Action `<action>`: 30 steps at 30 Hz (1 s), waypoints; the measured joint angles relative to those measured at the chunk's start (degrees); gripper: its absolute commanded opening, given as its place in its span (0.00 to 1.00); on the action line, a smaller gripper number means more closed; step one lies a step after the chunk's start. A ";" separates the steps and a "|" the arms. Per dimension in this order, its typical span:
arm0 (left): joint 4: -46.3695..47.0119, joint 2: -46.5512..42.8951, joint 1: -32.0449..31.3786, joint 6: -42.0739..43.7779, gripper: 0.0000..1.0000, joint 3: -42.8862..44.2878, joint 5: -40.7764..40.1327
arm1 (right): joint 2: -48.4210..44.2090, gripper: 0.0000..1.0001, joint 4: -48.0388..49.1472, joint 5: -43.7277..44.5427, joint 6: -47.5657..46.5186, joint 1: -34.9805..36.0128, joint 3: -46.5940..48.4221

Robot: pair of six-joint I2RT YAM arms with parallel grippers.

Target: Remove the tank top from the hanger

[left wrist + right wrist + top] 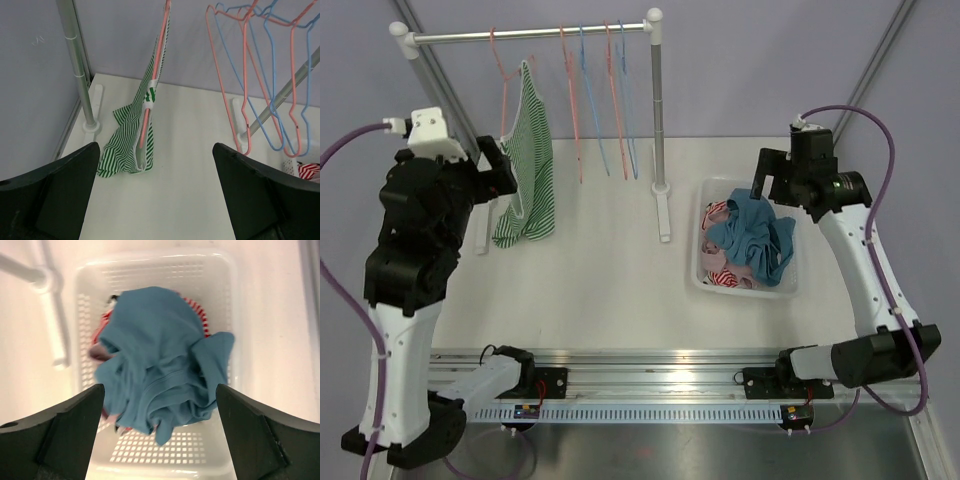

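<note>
tank top (pixel 530 160), green-striped cloth, droops from thin pink wire hanger (pixel 159 50); left fingers (pixel 55 190) and right fingers (pixel 55 432) splayed, empty

Green-striped tank top (pixel 528 165), pink hanger (pixel 152 80)

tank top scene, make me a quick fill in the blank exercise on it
1. The striped tank top is white and ____.
2. It hangs on a ____ hanger.
3. The shirt on top in the basket is ____.
4. Both the left pincer and the right pincer stand ____.
Missing words: green, pink, blue, open.
</note>
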 measured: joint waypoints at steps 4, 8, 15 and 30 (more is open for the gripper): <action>-1.51 8.98 0.72 1.86 0.99 6.71 0.15 | -8.76 0.99 2.62 -9.55 -0.13 0.02 -3.80; -3.63 18.97 4.11 3.15 0.99 15.32 2.58 | -19.56 1.00 7.02 -21.86 0.55 0.09 -10.99; -6.51 33.68 9.90 5.20 0.99 30.32 9.11 | -25.22 1.00 13.46 -36.74 1.81 0.13 -15.08; -6.23 47.93 20.13 8.24 0.23 35.45 28.39 | -24.90 1.00 28.22 -54.03 9.92 0.13 -22.43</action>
